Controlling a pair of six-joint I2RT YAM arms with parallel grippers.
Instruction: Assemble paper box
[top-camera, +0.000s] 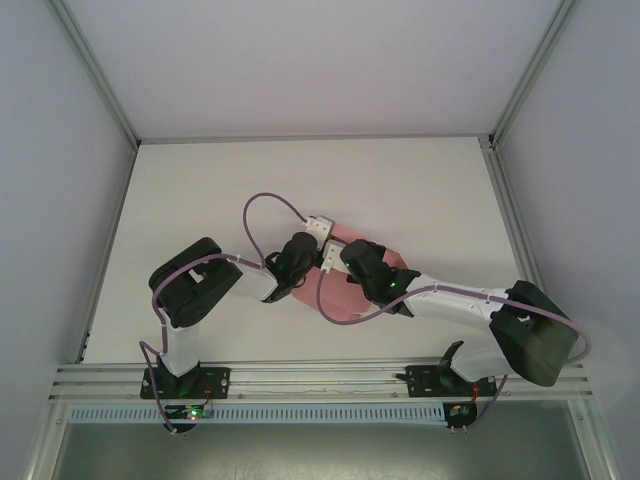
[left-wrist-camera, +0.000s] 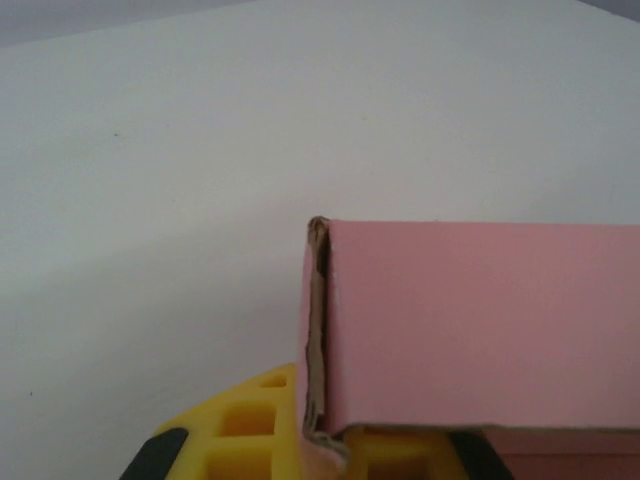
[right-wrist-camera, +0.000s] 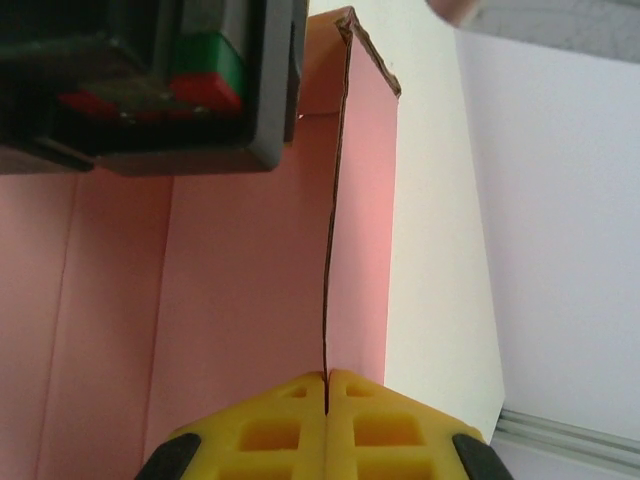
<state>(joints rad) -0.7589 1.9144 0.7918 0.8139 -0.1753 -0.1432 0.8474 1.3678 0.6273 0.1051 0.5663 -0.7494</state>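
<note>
A panel of the pink card paper box (right-wrist-camera: 250, 300) is pinched in the right gripper (right-wrist-camera: 326, 385). The left gripper (left-wrist-camera: 322, 445) is closed on the box too.

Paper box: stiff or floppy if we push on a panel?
Probably floppy: the paper box is thin card, its edge a hairline pinched in the right gripper. Likely light for its size, since the walls look like a single sheet. The cut edge by the left gripper looks ragged, so hard pushes may crease or tear it.
</note>
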